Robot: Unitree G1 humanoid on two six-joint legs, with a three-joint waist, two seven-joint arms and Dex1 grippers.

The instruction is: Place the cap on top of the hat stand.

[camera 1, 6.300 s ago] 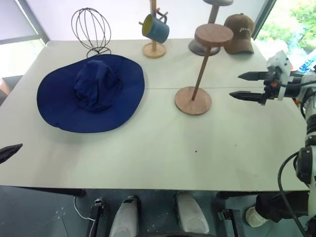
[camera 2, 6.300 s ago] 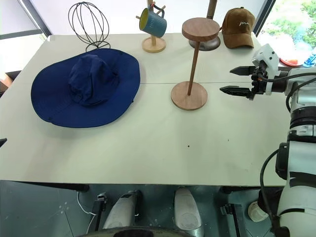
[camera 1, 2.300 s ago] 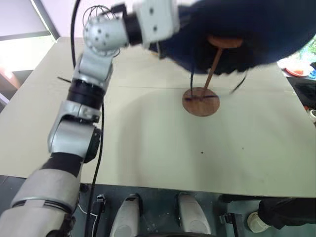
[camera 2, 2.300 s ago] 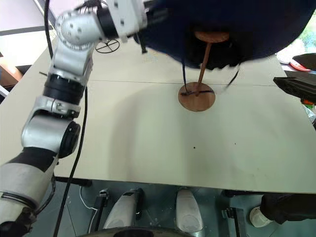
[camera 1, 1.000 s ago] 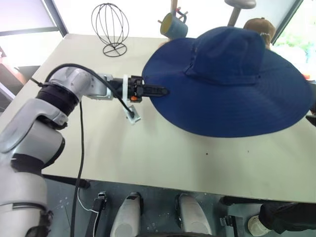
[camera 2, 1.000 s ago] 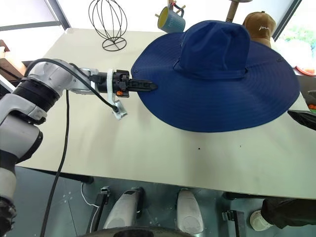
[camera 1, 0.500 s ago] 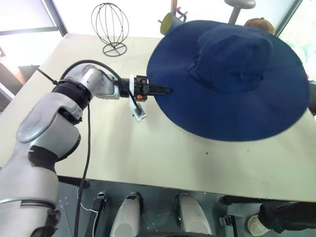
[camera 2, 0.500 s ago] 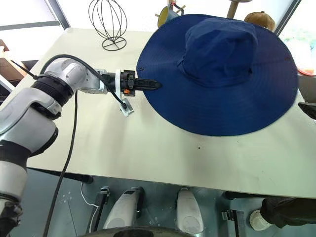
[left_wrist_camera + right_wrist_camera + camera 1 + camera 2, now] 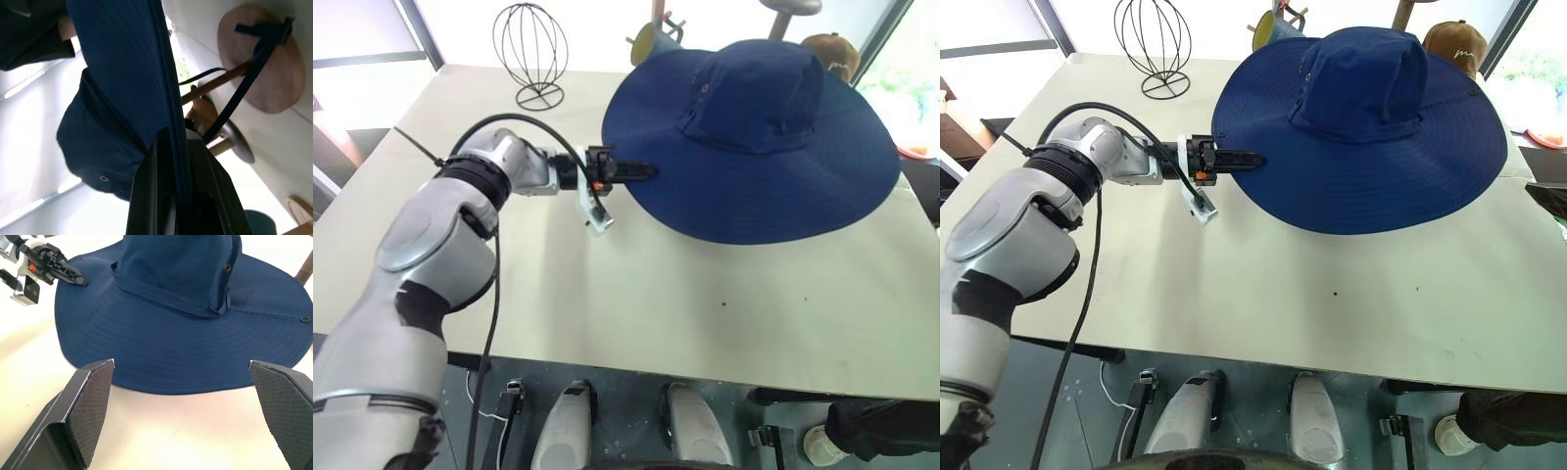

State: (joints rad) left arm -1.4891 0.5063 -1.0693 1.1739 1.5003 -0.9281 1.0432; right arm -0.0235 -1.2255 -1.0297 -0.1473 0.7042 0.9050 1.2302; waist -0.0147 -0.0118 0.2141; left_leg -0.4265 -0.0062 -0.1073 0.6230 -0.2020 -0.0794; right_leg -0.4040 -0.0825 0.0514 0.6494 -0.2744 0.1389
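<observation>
Left eye view: cap sits lower, more level than before.
Left claw: reaching sideways, clamped on brim.
Right claw: spread wide.

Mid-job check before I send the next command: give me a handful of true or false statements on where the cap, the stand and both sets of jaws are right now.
1. The left gripper has its jaws shut on the brim of the cap. True.
2. The right gripper is clamped on the cap's brim. False: its jaws stand wide open, short of the brim.
3. The cap lies flat on the table. False: it sits raised over the hat stand, whose rod shows beneath it.
4. The chin cord hangs down to the stand's round base. True.
5. The wire head-shaped stand stands under the cap. False: it stands bare at the table's far left.
</observation>
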